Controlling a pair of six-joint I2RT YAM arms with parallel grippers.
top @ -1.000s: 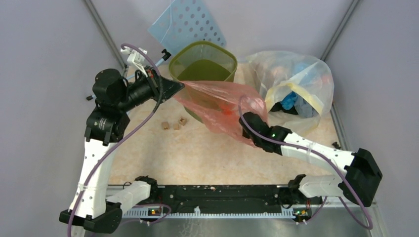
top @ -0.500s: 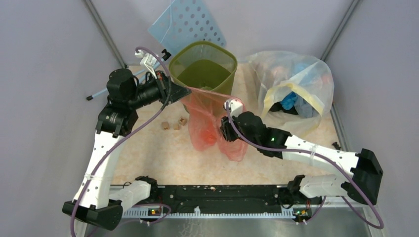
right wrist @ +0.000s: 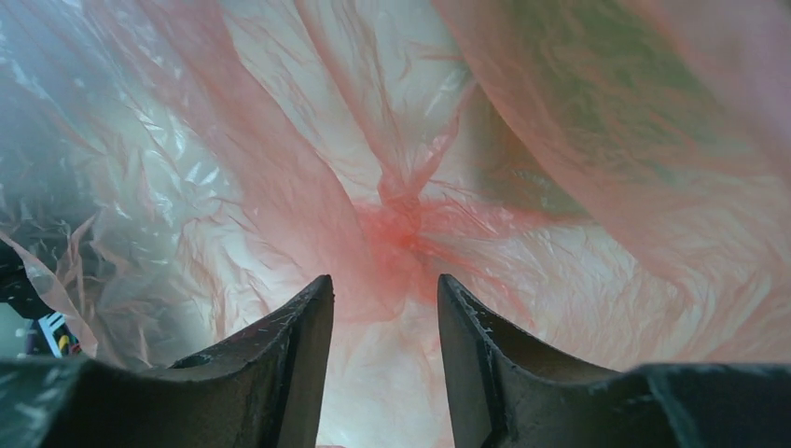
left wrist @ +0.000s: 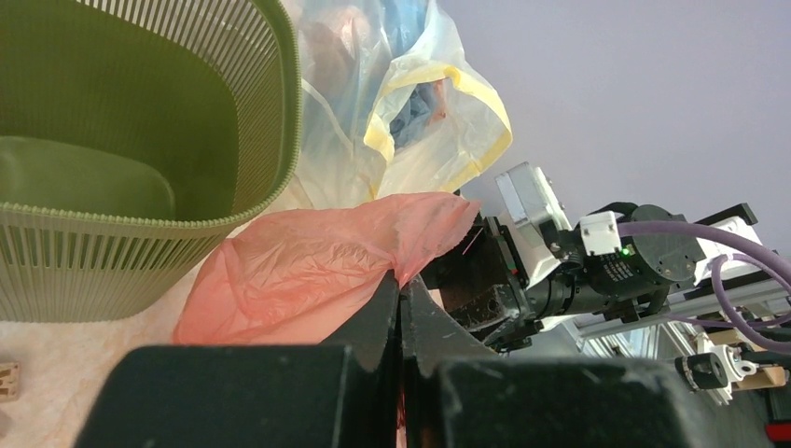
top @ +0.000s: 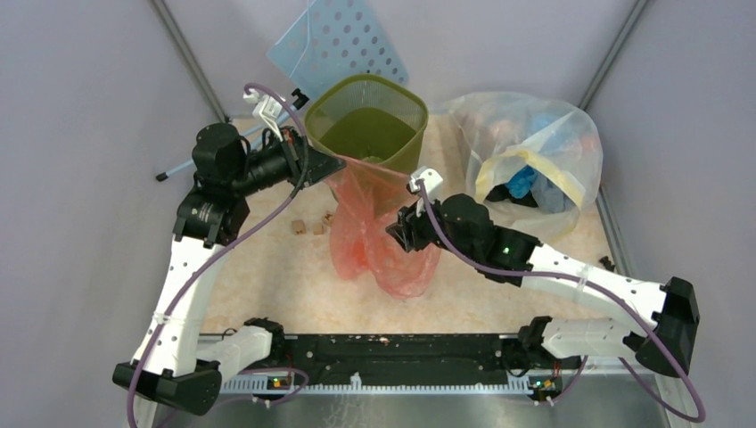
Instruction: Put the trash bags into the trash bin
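The orange-red trash bag (top: pixel 379 241) hangs in front of the olive-green trash bin (top: pixel 367 116), its bottom sagging onto the table. My left gripper (top: pixel 332 167) is shut on the bag's top edge beside the bin's near-left rim. The left wrist view shows those jaws (left wrist: pixel 401 287) pinching the bag (left wrist: pixel 298 271) below the bin (left wrist: pixel 140 112). My right gripper (top: pixel 395 234) is open and pushed into the bag from the right. In the right wrist view its fingers (right wrist: pixel 382 291) stand apart with crinkled bag film (right wrist: pixel 401 219) all around; nothing is gripped.
A large clear bag of colourful items (top: pixel 530 160) sits right of the bin and shows in the left wrist view (left wrist: pixel 410 103). A pale blue perforated panel (top: pixel 343 40) leans behind the bin. Small wooden blocks (top: pixel 308 226) lie left of the bag.
My right gripper has let go of the bag's far end and moved left and up into it. The bag, once stretched between both grippers, now hangs from the left gripper.
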